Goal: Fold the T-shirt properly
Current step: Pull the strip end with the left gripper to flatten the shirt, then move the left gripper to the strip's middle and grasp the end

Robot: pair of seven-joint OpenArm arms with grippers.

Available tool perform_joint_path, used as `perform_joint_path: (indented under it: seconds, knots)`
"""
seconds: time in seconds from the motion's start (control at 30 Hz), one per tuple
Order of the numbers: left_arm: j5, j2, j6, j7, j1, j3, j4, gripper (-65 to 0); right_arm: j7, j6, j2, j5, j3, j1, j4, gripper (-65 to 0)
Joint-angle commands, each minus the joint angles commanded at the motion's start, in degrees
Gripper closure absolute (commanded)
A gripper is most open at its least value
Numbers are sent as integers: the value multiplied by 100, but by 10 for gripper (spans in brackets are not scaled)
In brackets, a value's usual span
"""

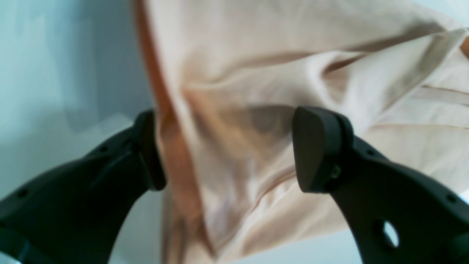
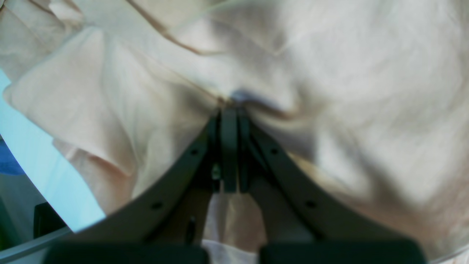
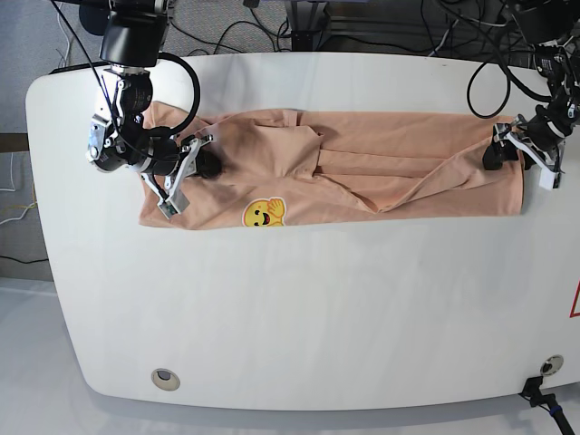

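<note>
We see the T-shirt (image 3: 362,168) stretched out as a long band across the far half of the white surface (image 3: 299,308), already narrowed lengthwise, with layers lying over one another along its middle. The yellow smiley print (image 3: 264,214) faces up near the band's near edge, toward the base view's left end.

Our right gripper (image 2: 229,110) is at that left end. In its wrist view the fingers are clenched together with cloth bunched and puckered right at their tips, so we judge them to be pinching a fold of the T-shirt. Our left gripper (image 1: 227,146) is at the opposite end, at the base view's right. There the fingers (image 1: 315,146) stand spread apart, with a hanging ridge of fabric between them that neither one presses; nothing is grasped on that side.

As to progress, we judge the lengthwise folds to be roughly in place, though not neatly: the band is wrinkled, a diagonal crease runs through its right portion, and the edges are uneven. What remains, as far as we can tell, is to bring the two ends together crosswise into a compact stack, and to smooth the layers. With only one end held, we would expect the left fingers to need a grip on their end before that fold can go well.
</note>
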Motion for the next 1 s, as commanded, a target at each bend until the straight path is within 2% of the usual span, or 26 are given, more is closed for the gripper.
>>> perform_joint_path:
  seconds: [0.2, 0.43, 0.5, 0.67, 0.73, 0.9, 1.0]
  knots:
    - [0, 149, 0, 0, -9, 9, 18, -466, 0, 0, 0, 0, 0, 0, 0, 0]
    - [0, 158, 0, 0, -79, 9, 18, -461, 0, 0, 0, 0, 0, 0, 0, 0]
    - [0, 158, 0, 0, -79, 9, 18, -394, 0, 0, 0, 0, 0, 0, 0, 0]
    - [0, 158, 0, 0, -88, 9, 26, -160, 0, 0, 0, 0, 0, -18, 0, 0]
    - [0, 158, 0, 0, -88, -9, 26, -98, 0, 0, 0, 0, 0, -26, 0, 0]
    - [-9, 176, 0, 0, -53, 0, 712, -87, 0, 0, 0, 0, 0, -26, 0, 0]
    - [-9, 396, 0, 352, -9, -18, 1310, -87, 0, 0, 0, 0, 0, -26, 0, 0]
